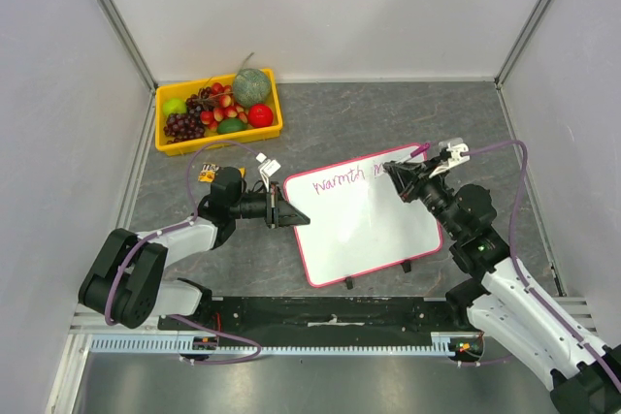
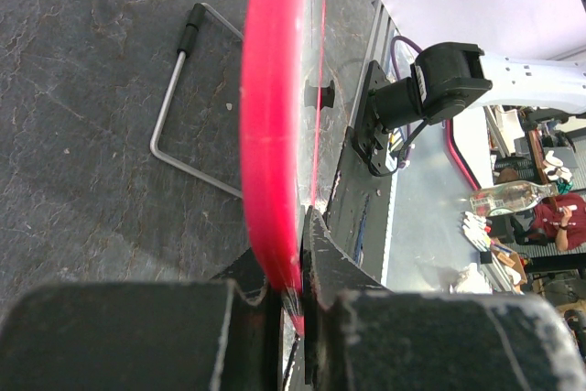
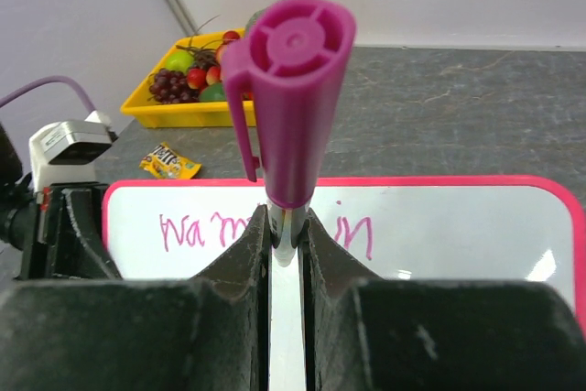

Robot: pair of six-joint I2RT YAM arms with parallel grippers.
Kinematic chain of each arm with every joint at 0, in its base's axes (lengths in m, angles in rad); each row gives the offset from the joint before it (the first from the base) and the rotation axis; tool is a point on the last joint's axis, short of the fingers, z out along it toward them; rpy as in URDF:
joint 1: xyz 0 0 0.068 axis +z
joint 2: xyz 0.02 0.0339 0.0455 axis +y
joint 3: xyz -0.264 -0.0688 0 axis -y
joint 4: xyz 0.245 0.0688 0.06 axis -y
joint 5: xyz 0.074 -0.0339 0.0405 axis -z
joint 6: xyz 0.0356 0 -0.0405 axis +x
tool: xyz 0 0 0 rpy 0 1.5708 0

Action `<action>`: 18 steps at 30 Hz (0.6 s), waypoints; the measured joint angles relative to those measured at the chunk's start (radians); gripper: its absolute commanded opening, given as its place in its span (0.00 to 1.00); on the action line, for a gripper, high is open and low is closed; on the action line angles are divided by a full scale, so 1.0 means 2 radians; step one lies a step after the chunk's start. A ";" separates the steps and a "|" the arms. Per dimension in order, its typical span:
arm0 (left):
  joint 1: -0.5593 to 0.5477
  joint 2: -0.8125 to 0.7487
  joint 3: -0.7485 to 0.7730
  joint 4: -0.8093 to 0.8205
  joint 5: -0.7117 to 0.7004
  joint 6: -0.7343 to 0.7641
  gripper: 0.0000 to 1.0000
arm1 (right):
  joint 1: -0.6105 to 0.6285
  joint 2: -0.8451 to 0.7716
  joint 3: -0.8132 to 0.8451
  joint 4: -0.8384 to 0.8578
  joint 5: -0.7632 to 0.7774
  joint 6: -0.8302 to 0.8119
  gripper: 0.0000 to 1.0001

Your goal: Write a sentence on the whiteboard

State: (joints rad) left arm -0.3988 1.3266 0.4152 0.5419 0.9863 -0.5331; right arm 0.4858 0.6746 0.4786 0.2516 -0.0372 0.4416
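The writing step was under way. The left gripper was pinched shut on the pink rim of the whiteboard, holding its left edge. The right gripper was squeezed tight on a purple-pink marker, with the capped end up, over the top right part of the board. The sentence was only begun: pink letters that looked like "warmth in" ran along the top. The whiteboard sat in the middle of the table, turned a little. Next, the marker likely had to start the next word with a light, even press, while the left gripper stopped the board from slipping. The table was dark grey, like stone. A yellow fruit tray sat at the back left, a small candy packet lay near the left arm, and pale walls stood all around.
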 measured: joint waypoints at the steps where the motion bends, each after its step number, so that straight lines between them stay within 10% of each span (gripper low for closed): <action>1: 0.000 0.000 0.000 0.000 0.000 0.000 0.03 | 0.000 0.001 0.000 0.002 -0.007 0.002 0.00; 18: -0.007 -0.133 -0.017 -0.108 -0.139 0.079 0.75 | 0.000 0.002 -0.001 0.018 -0.060 0.037 0.00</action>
State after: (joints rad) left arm -0.4133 1.0615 0.3805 0.3264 0.7082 -0.3752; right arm 0.4858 0.6788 0.4763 0.2882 -0.1570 0.5159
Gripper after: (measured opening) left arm 0.708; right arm 0.176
